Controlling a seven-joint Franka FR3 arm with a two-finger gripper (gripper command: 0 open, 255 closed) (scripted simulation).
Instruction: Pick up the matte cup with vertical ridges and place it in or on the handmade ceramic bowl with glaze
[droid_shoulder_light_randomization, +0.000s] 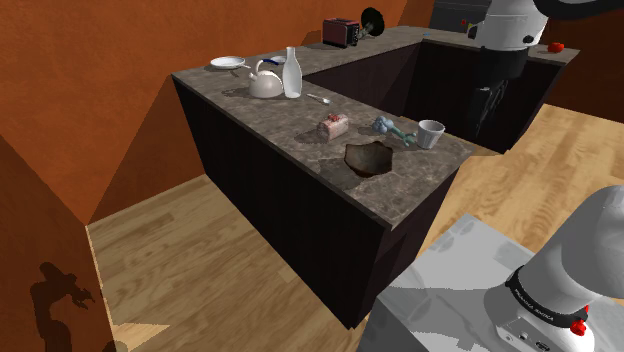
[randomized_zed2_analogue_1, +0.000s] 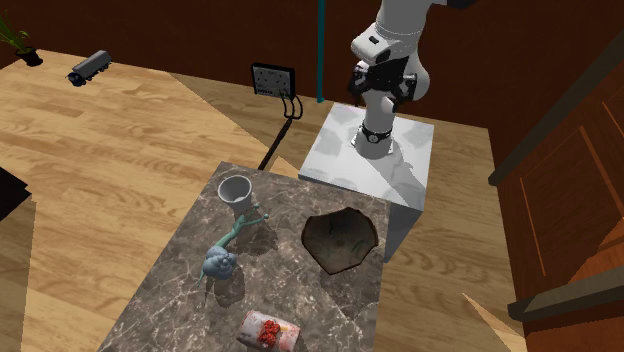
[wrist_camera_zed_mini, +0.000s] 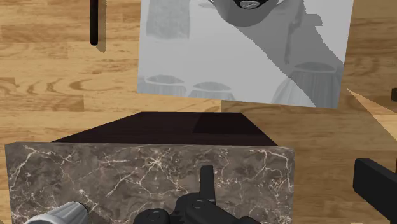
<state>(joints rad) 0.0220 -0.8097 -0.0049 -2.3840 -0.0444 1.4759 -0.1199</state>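
The cup (droid_shoulder_light_randomization: 431, 133) is pale with a white rim and stands upright near the counter's end, at the shoulder view's right. In the second exterior view the cup (randomized_zed2_analogue_1: 236, 190) is left of the dark brown, uneven-rimmed bowl (randomized_zed2_analogue_1: 340, 240). That bowl (droid_shoulder_light_randomization: 368, 158) sits a short way from the cup on the marble top. My black gripper (randomized_zed2_analogue_1: 385, 82) hangs high over the white stand, well away from both, and holds nothing. It also shows as the dark gripper (droid_shoulder_light_randomization: 488, 110) under the white arm. In the wrist view the ridged cup (wrist_camera_zed_mini: 57, 215) appears beside the gripper, and one finger (wrist_camera_zed_mini: 374, 186) stands far out to the side.
A blue-green figurine (droid_shoulder_light_randomization: 390, 127) lies between cup and bowl, touching or nearly touching the cup. A red-and-white cake slice (droid_shoulder_light_randomization: 333, 126) sits further along. A kettle (droid_shoulder_light_randomization: 266, 80), bottle (droid_shoulder_light_randomization: 291, 73), plate (droid_shoulder_light_randomization: 228, 63) and toaster (droid_shoulder_light_randomization: 341, 32) stand at the far end. The white stand (randomized_zed2_analogue_1: 365, 165) adjoins the counter.
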